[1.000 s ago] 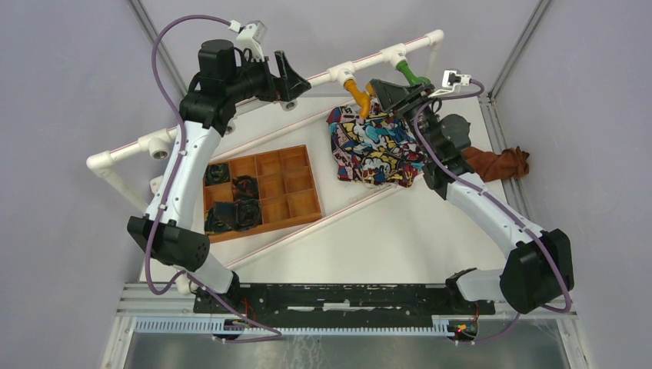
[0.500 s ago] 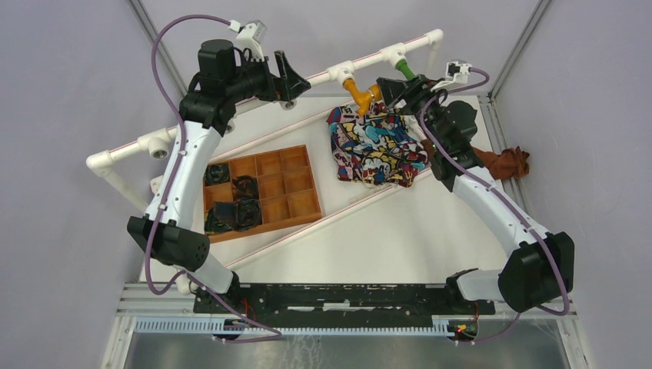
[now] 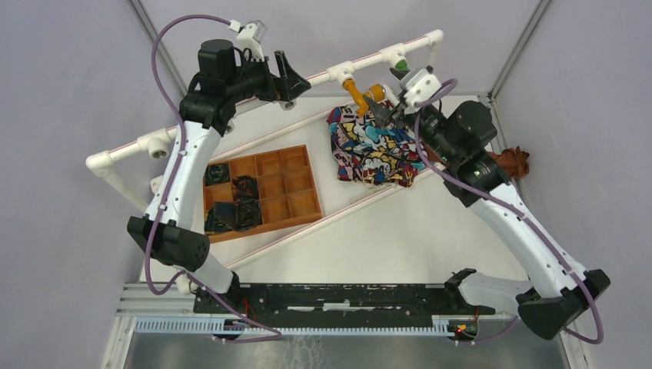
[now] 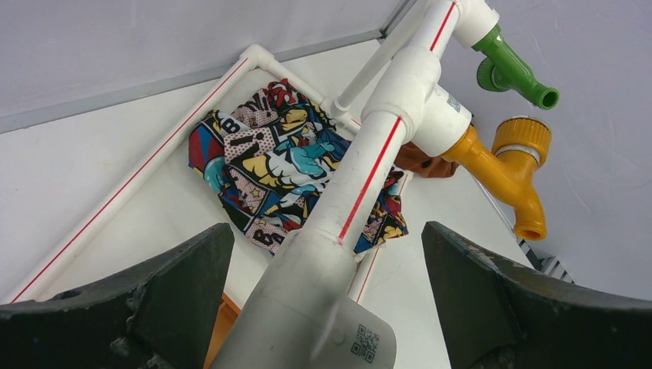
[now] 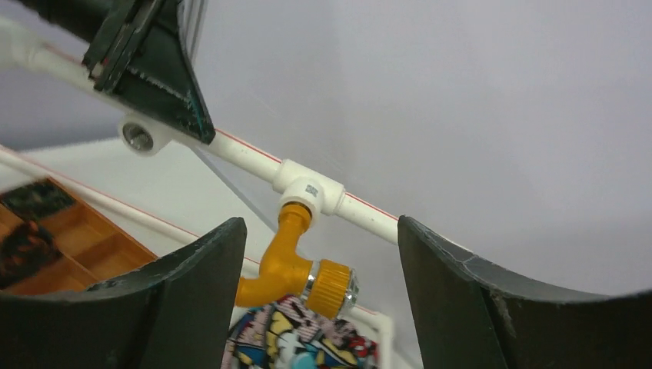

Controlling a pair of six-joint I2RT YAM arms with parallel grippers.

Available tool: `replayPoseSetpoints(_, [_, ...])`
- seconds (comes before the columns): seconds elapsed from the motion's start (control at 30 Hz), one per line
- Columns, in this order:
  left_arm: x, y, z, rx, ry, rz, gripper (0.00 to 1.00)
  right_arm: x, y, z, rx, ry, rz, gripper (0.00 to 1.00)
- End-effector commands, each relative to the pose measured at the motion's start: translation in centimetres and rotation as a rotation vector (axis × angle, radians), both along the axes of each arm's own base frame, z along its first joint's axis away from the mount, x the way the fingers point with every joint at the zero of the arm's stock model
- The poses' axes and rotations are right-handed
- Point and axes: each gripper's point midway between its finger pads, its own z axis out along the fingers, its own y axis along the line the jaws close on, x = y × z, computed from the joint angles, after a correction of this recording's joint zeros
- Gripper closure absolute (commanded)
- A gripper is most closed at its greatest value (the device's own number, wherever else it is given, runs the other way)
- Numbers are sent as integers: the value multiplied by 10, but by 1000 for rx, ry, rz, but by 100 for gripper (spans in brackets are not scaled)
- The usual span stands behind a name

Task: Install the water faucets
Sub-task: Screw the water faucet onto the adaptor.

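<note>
The orange-yellow faucet (image 3: 357,93) hangs screwed into a T-fitting on the white pipe (image 3: 369,60). The green faucet (image 3: 400,71) sits in the T-fitting beside it, mostly hidden by my right wrist in the top view. Both faucets show in the left wrist view, the orange-yellow one (image 4: 503,173) and the green one (image 4: 511,69). My right gripper (image 3: 382,114) is open just right of the orange-yellow faucet (image 5: 296,269), which shows between its jaws (image 5: 319,223) without touching. My left gripper (image 3: 290,77) is open with its jaws either side of the pipe (image 4: 361,184), left of the faucets (image 4: 324,231).
A comic-print cloth (image 3: 375,150) lies under the faucets. A brown cloth (image 3: 509,163) lies at the right edge. An orange compartment tray (image 3: 265,188) with dark items sits at the left. An open T-fitting (image 3: 159,146) is on the pipe's left end. Thin white rods cross the table.
My right arm has swung its elbow out to the lower right, and its wrist has turned. The gripper has opened wider beside the orange-yellow faucet. The left arm has not moved.
</note>
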Motion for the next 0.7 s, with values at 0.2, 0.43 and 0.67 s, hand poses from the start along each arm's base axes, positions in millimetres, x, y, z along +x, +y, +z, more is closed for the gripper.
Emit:
replayPoseSetpoints(0.2, [-10,-1,15,-14,-19,-7,0,-20,-37,-45,-811,-508,-379,17])
replayPoseSetpoints(0.43, [-10,1,13,-12,-16,0,0,0,-23,-70,-1080,-658,-505,13])
replayPoseSetpoints(0.67, [-10,1,12,-6,-12,2,0,10,-10,-63,-1097,-780,-631,9])
